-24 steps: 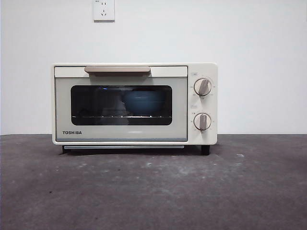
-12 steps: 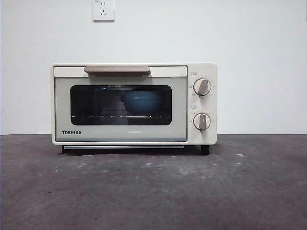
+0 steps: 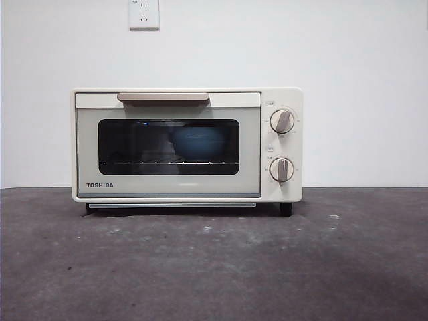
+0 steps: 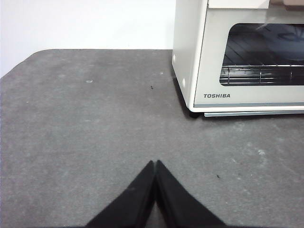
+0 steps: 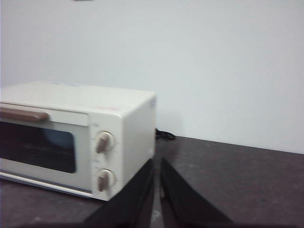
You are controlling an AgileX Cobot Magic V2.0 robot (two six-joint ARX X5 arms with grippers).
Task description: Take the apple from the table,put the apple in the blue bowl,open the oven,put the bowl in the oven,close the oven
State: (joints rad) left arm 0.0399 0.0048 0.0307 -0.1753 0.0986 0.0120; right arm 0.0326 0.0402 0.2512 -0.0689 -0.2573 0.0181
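- Sitting on the rack inside the shut oven (image 3: 187, 145), the blue bowl (image 3: 198, 143) shows through its dark window; the apple is not visible.
- Left tool (image 4: 155, 164), jaws together, hovers over the table (image 4: 95, 123) beside the oven.
- Right tool (image 5: 156, 164), jaws nearly together, faces the oven's knobs (image 5: 104, 141).

The oven (image 3: 187, 145) is the only obstacle on the bench (image 3: 214, 267), standing at the back against the wall (image 3: 348, 67). Its door is shut, so the bowl (image 3: 198, 142) behind the glass cannot be reached. The bench in front of the oven lies bare across its whole width, and open strips run past both of its sides. Above the oven the way is free up to the wall socket (image 3: 144, 13). A dark cable (image 5: 164, 135) lies behind the oven on the knob side.
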